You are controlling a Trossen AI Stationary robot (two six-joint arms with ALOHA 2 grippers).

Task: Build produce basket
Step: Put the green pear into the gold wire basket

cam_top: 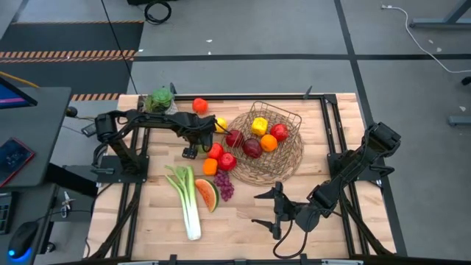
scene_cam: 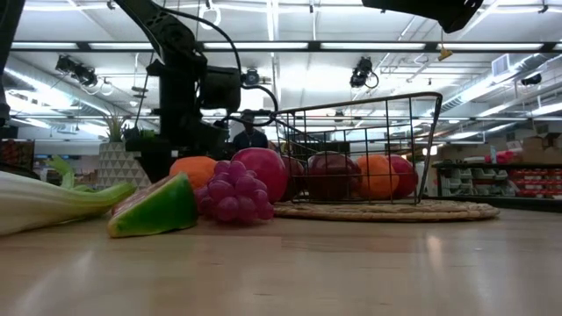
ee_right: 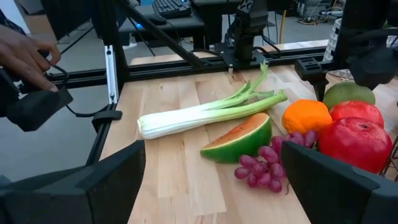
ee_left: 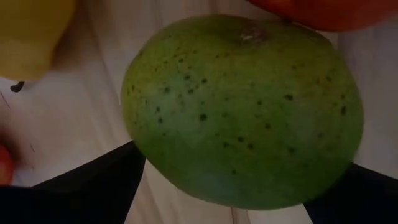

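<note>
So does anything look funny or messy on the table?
Nothing is spilled or broken. The basket sits upright with fruit inside, while the leek, watermelon slice and grapes lie loose on the table beside it. The open left gripper is straddling a green mango.

Bare table (cam_top: 353, 147) lies right of the basket (cam_top: 288, 160) and along the near edge. Left of the basket, fruit crowds the way: grapes (cam_top: 224, 185), watermelon slice (cam_top: 207, 194), leek (cam_top: 188, 202), orange (cam_top: 210, 166).
</note>
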